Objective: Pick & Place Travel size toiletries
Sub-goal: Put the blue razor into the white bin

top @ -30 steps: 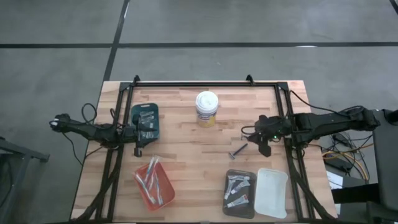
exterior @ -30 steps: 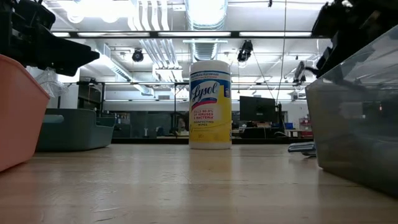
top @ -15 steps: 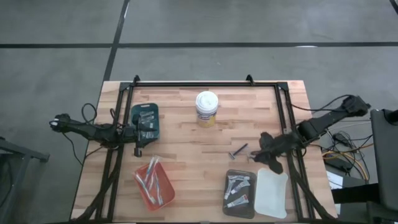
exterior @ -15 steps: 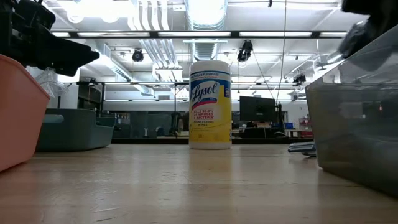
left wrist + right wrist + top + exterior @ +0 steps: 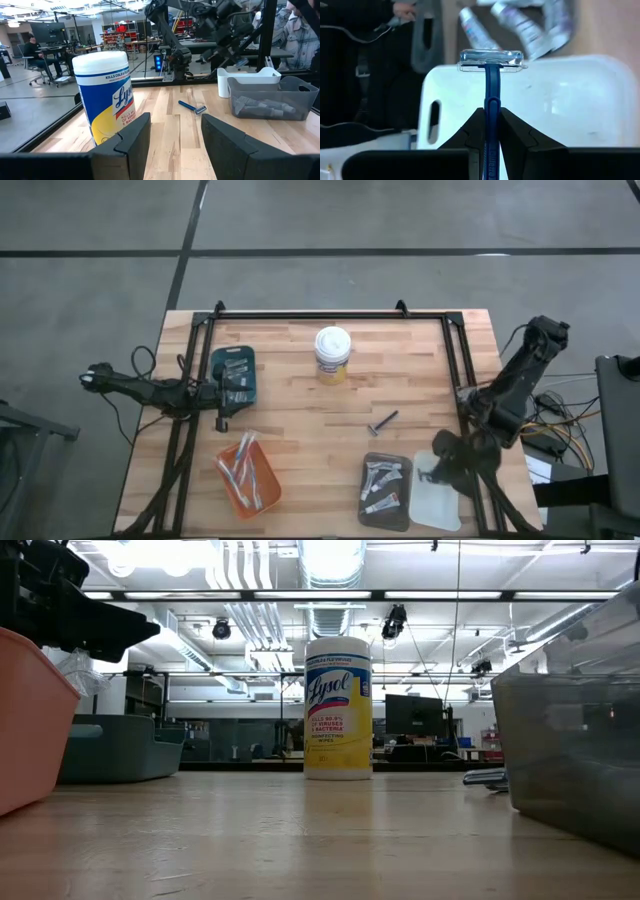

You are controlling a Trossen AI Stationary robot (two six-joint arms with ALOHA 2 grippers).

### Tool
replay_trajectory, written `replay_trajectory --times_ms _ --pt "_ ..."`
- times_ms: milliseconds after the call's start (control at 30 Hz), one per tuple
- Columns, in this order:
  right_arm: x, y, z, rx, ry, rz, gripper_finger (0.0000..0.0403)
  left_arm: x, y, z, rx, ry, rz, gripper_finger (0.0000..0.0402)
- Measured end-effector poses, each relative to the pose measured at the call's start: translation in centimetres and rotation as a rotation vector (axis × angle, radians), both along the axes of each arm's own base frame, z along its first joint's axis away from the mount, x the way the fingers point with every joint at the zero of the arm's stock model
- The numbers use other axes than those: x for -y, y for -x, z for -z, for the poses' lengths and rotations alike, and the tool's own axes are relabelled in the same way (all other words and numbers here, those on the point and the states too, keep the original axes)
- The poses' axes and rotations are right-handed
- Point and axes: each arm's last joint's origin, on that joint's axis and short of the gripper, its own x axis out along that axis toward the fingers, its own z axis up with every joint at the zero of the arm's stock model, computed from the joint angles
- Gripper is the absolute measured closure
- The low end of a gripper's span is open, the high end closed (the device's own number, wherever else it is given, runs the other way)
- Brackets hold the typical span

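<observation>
My right gripper (image 5: 434,472) hangs over the white tray (image 5: 440,505) near the table's front right corner, shut on a blue razor (image 5: 491,60). A second razor (image 5: 384,422) lies flat on the wood between the tub and the grey tray (image 5: 385,489), which holds small tubes (image 5: 520,20). My left gripper (image 5: 223,418) waits open at the left, beside the teal tray (image 5: 233,375), pointing level across the table toward the tub (image 5: 107,95). My right gripper pinches the blue razor's handle (image 5: 491,97) between its two fingers. The handle runs along the fingers and sticks out past their tips, the clear blade head (image 5: 491,59) foremost. The fingers slant down from above, and the razor is lifted clear over the white tray.
A white-lidded wipes tub (image 5: 332,355) stands at the table's far middle. An orange tray (image 5: 248,477) with slim items sits at the front left. A black frame (image 5: 310,313) borders the table. People and benches show in the room beyond.
My right gripper has swung from beside the loose razor at the table's right toward the near edge, ending over the white tray, and its wrist has rolled and tipped downward. It has left the low view. The loose razor has stayed in place.
</observation>
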Motion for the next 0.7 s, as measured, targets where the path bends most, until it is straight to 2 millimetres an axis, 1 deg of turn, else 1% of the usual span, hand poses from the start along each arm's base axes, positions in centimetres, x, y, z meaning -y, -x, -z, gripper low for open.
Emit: replay_trajectory --times_ms 133,267,367,500,700 --pt "-1.6 0.6 0.5 0.002 -0.008 -0.005 0.0369 0.0 0.0 0.0 0.000 0.000 0.000 0.0220" --pt "-2.3 0.7 1.1 -0.031 0.004 0.018 0.0366 0.0 0.0 0.0 0.000 0.000 0.000 0.0220" --pt "-2.4 0.6 1.7 -0.056 0.027 0.034 0.0356 0.0 0.0 0.0 0.000 0.000 0.000 0.0220" --pt "-2.3 0.6 2.4 -0.106 0.066 0.069 0.0333 0.0 0.0 0.0 0.000 0.000 0.000 0.0220" --pt "-1.9 0.8 2.4 -0.144 0.065 0.113 0.0294 0.0 0.0 0.0 0.000 0.000 0.000 0.0220"
